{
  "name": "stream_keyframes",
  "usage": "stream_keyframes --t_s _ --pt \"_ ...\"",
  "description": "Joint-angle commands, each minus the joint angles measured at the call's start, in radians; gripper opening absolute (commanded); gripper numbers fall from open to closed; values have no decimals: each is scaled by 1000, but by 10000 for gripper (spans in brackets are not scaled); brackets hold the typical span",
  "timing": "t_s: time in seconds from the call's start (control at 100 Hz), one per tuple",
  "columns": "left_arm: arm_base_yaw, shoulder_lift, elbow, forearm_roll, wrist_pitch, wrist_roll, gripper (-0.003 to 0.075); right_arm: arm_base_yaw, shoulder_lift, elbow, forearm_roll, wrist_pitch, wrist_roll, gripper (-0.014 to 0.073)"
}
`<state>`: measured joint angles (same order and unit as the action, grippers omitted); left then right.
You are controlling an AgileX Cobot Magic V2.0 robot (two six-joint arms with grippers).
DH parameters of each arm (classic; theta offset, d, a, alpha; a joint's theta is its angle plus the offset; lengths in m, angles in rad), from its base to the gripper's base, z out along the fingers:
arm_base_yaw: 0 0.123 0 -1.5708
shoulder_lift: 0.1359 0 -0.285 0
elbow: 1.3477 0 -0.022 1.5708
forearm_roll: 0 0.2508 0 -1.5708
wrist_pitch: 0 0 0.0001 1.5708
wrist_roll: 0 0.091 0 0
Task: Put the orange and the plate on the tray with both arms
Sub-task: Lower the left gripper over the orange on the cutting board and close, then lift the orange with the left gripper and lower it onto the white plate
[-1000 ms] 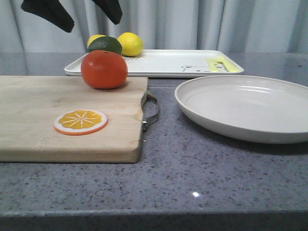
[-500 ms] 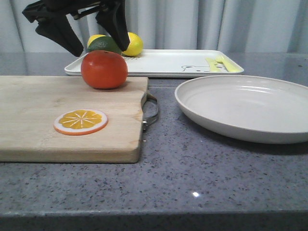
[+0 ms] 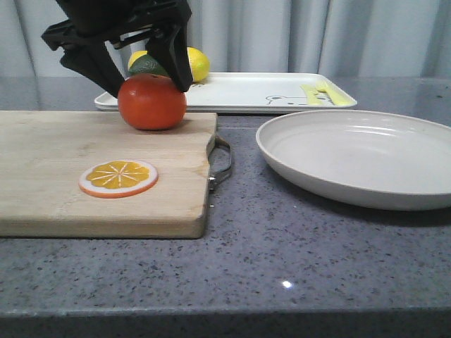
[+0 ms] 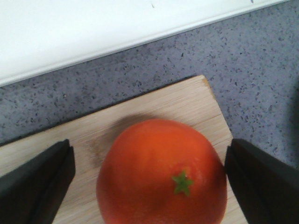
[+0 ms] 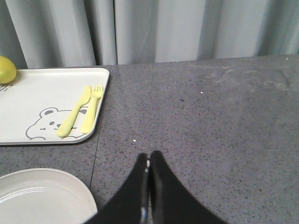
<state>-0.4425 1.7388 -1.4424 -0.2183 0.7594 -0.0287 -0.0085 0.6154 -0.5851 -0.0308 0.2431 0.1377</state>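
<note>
Grey curtains hang behind a speckled grey bench (image 3: 282,260), and I'm over the wooden cutting board (image 3: 63,190) with my left pincer (image 3: 144,74) spread wide, one finger on each side of the orange (image 3: 151,102). From my left wrist camera, the orange (image 4: 161,172) sits between the two dark fingers (image 4: 35,182), neither one touching the skin yet as far as I can see.

That fruit sits at the far corner of the board, just in front of the tray (image 3: 239,91). It looks glossy and firm, so I'd call it slippery and likely to roll; I want my grip across its widest part, below the green stem mark, squeezing evenly so it doesn't pop out.

Over on the other side, the plate (image 3: 359,158) rests on the bench, right of the board. I judge it stiff, smooth and awkward; its raised rim is the only sensible place to pinch. My right pincer (image 5: 148,175) is clenched with nothing between the tips, hovering beyond the plate's edge.

Hard to read: my fingers block part of the lemons (image 3: 194,63) and the green fruit (image 3: 148,65) on the tray's far corner. The orange slice (image 3: 118,177) lies flat on the board, well clear.
</note>
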Motion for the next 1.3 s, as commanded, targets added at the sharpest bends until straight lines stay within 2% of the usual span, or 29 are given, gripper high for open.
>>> stream_keyframes --t_s 0.0,0.13,0.47,0.79,1.29 --pt "-9 -45 -35 -20 -43 3 549 -4 7 -36 -5 -76 -8 -67" --pt "-9 -45 -35 -20 -40 4 468 -4 7 -36 -5 -76 -8 -67" --pt "-9 -45 -35 -20 -40 4 337 -4 7 -36 -5 -76 -8 -67" --pt "-28 -45 -158 -36 28 10 316 -4 7 -36 -5 -76 -8 -67" --pt "-306 24 -287 -38 30 13 316 -4 7 -36 -5 -75 -8 -67"
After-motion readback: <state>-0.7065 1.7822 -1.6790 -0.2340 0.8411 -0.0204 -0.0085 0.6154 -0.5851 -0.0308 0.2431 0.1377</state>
